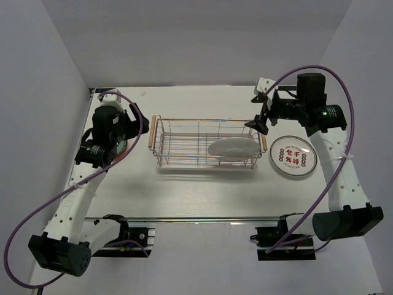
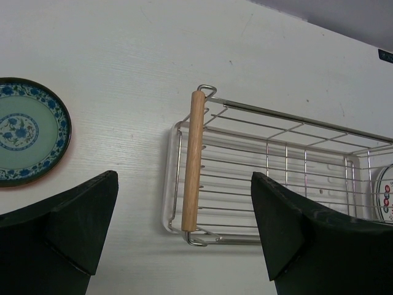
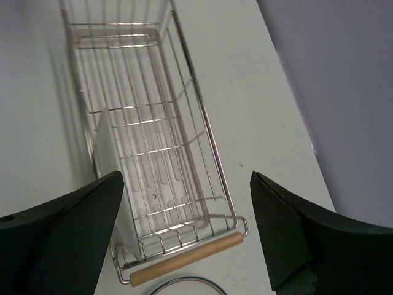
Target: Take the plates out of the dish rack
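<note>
One white plate (image 1: 233,149) leans in the rack (image 1: 184,142), at its 3 o'clock end. The right gripper (image 1: 260,121) beside it and the left gripper (image 1: 139,123) at 9 o'clock gape wide, empty. Likely stiff, slick, breakable: pinch its raised rim.

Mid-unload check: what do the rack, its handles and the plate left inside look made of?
The dish rack: thin metal wire, shiny chrome-like finish with bright glints. Its handles: light matt wood, by the tan colour and faint grain. The plate in the rack: likely glazed ceramic, glossy white; melamine is possible.
</note>
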